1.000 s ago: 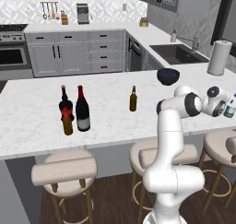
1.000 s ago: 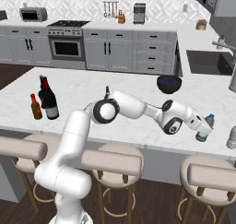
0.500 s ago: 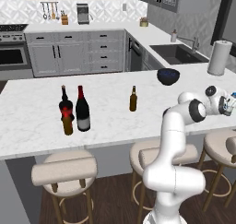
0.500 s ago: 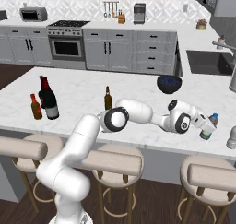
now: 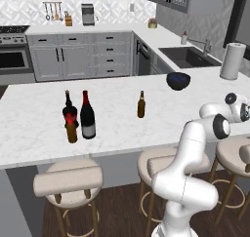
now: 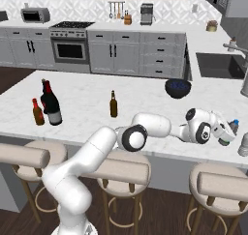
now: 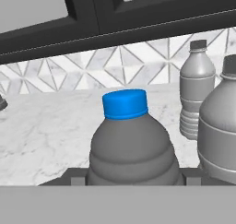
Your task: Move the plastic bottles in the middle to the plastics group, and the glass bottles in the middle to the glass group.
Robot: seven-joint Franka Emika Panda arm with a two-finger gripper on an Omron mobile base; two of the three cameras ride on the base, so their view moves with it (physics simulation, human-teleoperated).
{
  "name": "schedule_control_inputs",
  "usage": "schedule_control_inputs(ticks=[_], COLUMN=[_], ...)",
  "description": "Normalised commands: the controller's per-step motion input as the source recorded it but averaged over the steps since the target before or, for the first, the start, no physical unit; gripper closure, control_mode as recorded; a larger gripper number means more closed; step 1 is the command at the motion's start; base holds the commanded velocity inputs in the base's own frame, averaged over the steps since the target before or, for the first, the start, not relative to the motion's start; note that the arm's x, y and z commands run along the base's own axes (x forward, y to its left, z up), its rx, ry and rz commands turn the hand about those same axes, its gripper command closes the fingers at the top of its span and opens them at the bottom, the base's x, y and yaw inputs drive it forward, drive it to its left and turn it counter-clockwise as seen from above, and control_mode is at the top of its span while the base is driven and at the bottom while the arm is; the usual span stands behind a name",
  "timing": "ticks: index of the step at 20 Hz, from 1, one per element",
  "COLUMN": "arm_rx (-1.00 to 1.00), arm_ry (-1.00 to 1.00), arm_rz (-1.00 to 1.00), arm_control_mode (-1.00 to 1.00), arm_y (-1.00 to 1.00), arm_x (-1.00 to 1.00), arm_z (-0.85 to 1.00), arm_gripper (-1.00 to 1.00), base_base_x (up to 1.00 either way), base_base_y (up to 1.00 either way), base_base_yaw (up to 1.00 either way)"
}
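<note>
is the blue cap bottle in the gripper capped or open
Capped: the hand view shows a blue cap seated on the bottle neck.

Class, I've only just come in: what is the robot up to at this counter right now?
The white arm is stretched far to the right end of the island, its tool closed around a small plastic bottle with a blue cap. Two grey plastic bottles stand just beyond it. Back in the middle of the counter, a slim brown beer bottle stands alone. At the left, a tall wine bottle stands with a red-labelled dark bottle and a stubby amber bottle.
</note>
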Motion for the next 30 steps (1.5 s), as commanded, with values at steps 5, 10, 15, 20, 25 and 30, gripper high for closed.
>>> schedule_control_inputs(ticks=[5,10,15,20,25,30], arm_rx=[-0.12,-0.11,-0.05,-0.01,-0.02,-0.02], arm_ry=[-0.08,-0.01,0.00,0.00,0.00,0.00], arm_rz=[0.01,0.00,0.00,0.00,0.00,0.00], arm_control_mode=[-1.00,-1.00,-1.00,-1.00,-1.00,-1.00], arm_y=[0.04,0.32,0.32,0.15,0.08,0.02], arm_x=[-0.02,-0.06,-0.02,0.02,0.00,0.00], arm_z=[-0.47,-0.46,-0.33,-0.15,-0.26,-0.33], arm_gripper=[1.00,1.00,1.00,1.00,1.00,1.00], base_base_x=[0.00,0.00,0.00,0.00,0.00,0.00], base_base_y=[0.00,0.00,0.00,0.00,0.00,0.00], base_base_yaw=[0.00,0.00,0.00,0.00,0.00,0.00])
